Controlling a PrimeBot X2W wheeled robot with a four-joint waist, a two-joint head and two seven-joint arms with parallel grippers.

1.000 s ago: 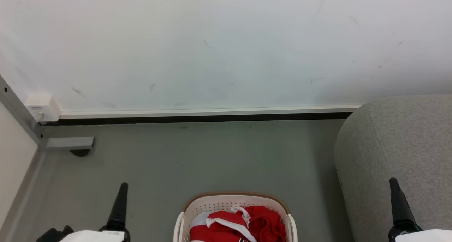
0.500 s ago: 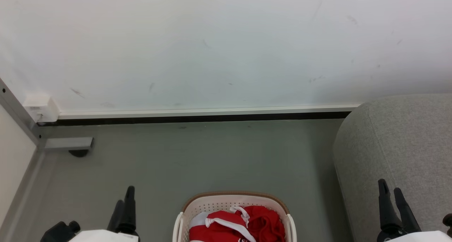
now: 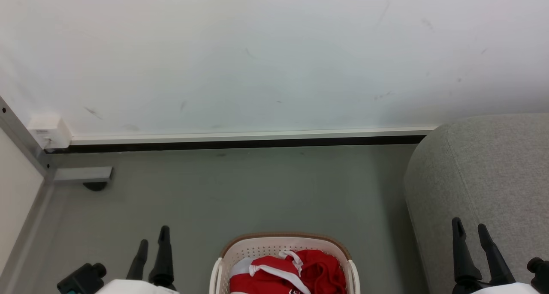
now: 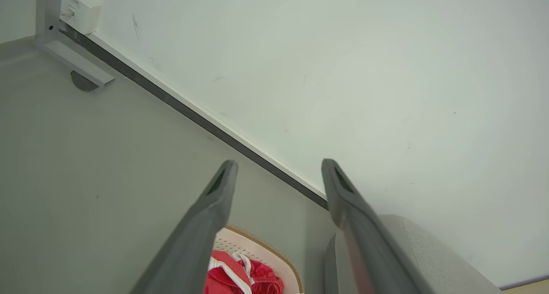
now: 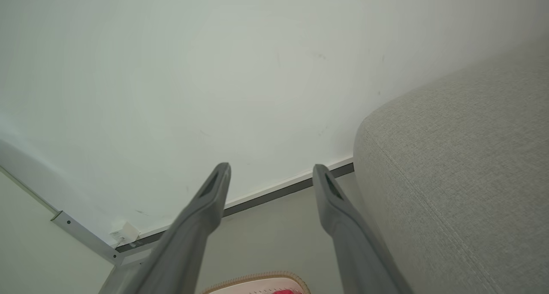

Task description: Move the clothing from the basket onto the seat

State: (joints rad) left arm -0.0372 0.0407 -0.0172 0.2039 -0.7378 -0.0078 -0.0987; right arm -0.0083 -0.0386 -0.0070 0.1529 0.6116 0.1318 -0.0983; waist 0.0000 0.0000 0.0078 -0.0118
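We see clothing in basket | seat at our right | left gripper, right gripper: jaws wide, holding nothing

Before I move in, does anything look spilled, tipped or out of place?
Nothing stands out. The cream perforated plastic basket sits upright on the grey floor, red white-trimmed clothing bunched inside, none spilled. Only faint dark scuffs mark the white wall.

Grey floor bears basket, seat

Scuffed white wall, grey floor — white box in the corner.
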